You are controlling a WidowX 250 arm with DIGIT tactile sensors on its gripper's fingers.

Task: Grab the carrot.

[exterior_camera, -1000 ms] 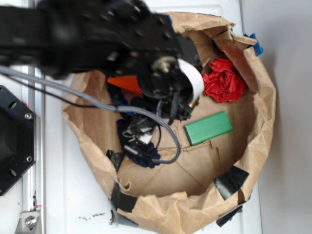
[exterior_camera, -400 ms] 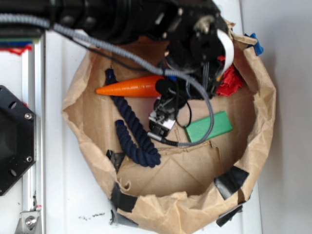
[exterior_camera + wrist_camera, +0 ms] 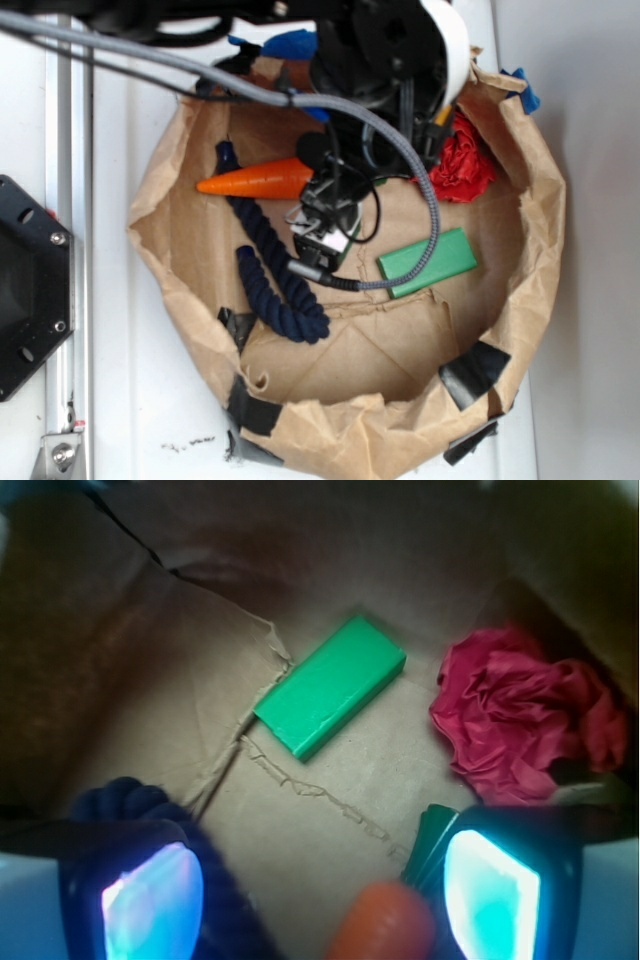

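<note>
The orange carrot [image 3: 255,181] lies on its side inside the brown paper bag basin [image 3: 520,300], tip pointing left, its thick end hidden under my arm. In the wrist view the carrot's thick end [image 3: 385,925] and dark green stem [image 3: 432,840] show between my fingers, close to the right one. My gripper [image 3: 322,228] hangs open just above the carrot's stem end; in the wrist view the gripper [image 3: 320,895] has both pads wide apart and nothing is clamped.
A dark blue rope [image 3: 270,275] curls below the carrot and reaches under my left finger [image 3: 150,900]. A flat green block [image 3: 428,262] lies to the right, a red ruffled paper ball [image 3: 462,165] beyond it. The bag's raised walls ring everything.
My arm has swung up and right, uncovering most of the carrot, then shifted slightly left and higher, so the gripper now sits over the carrot's stem end.
</note>
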